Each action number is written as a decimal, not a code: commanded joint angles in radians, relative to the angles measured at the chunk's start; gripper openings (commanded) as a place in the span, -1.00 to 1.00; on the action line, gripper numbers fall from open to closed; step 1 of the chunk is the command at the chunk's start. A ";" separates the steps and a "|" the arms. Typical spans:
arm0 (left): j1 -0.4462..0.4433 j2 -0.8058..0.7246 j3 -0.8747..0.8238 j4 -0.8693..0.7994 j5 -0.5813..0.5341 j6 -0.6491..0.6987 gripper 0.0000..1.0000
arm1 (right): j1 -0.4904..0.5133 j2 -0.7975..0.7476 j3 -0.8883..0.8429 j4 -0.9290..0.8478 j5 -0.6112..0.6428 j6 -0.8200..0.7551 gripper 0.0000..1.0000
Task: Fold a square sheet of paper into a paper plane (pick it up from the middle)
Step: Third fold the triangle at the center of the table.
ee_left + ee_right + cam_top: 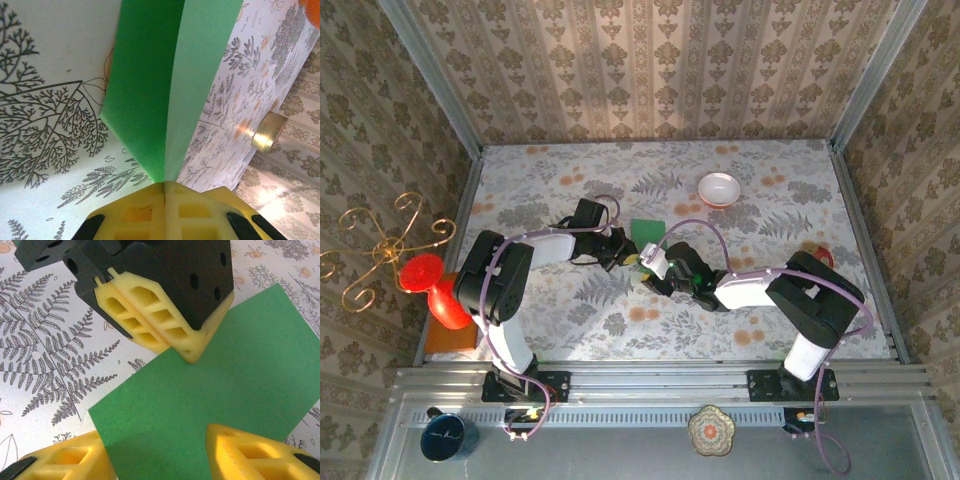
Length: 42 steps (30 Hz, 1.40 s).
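- The desk (570, 320) is covered in a pale fern-and-flower print; the walls are papered in damask stripes.
- The square sheet of paper (645, 230) is found near the desk centre, left of the white bowl (719, 187).
- The left pincer (165, 187) is pressed together on the sheet's edge.
- The right pincer (155, 440) is seen spread, with the sheet's near edge straddled.

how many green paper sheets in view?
1. The square sheet of paper sits at the centre of the top view, one edge pinched in the left gripper, the right gripper open close beside it. A second sheet underneath can't be ruled out.

Top view high; wrist views close, sharing paper (165, 75).
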 commanded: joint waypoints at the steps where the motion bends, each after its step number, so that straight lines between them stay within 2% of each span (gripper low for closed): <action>1: 0.001 -0.022 -0.013 0.006 0.004 -0.017 -0.86 | 0.000 -0.033 -0.008 0.030 0.009 -0.007 -0.08; 11: 0.000 -0.024 -0.017 0.015 0.004 -0.024 -0.84 | -0.001 -0.024 0.006 0.015 -0.056 0.002 -0.29; 14: 0.000 -0.025 -0.019 0.011 0.007 -0.023 -0.81 | 0.000 -0.021 0.015 0.001 -0.080 0.000 -0.43; 19: 0.015 -0.055 -0.036 -0.038 -0.016 0.009 -0.66 | -0.003 -0.033 0.011 -0.030 -0.133 0.006 -0.75; 22: 0.078 -0.102 -0.049 -0.104 -0.042 0.064 -0.55 | -0.010 -0.049 0.009 -0.068 -0.183 0.029 -0.89; 24: 0.101 -0.149 -0.050 -0.153 -0.112 0.105 -0.47 | -0.014 -0.059 0.006 -0.094 -0.211 0.060 -0.95; 27: 0.108 -0.203 -0.027 -0.205 -0.158 0.160 -0.40 | -0.015 -0.078 0.006 -0.138 -0.274 0.117 -0.96; 31: 0.084 -0.203 0.019 -0.218 -0.176 0.193 -0.38 | -0.015 -0.075 0.006 -0.169 -0.342 0.195 -0.96; 35: 0.031 -0.123 0.082 -0.232 -0.181 0.215 -0.40 | -0.016 -0.063 0.011 -0.188 -0.392 0.259 -0.97; 42: -0.057 0.071 0.208 -0.285 -0.201 0.260 -0.55 | -0.016 -0.056 0.008 -0.183 -0.418 0.342 -0.97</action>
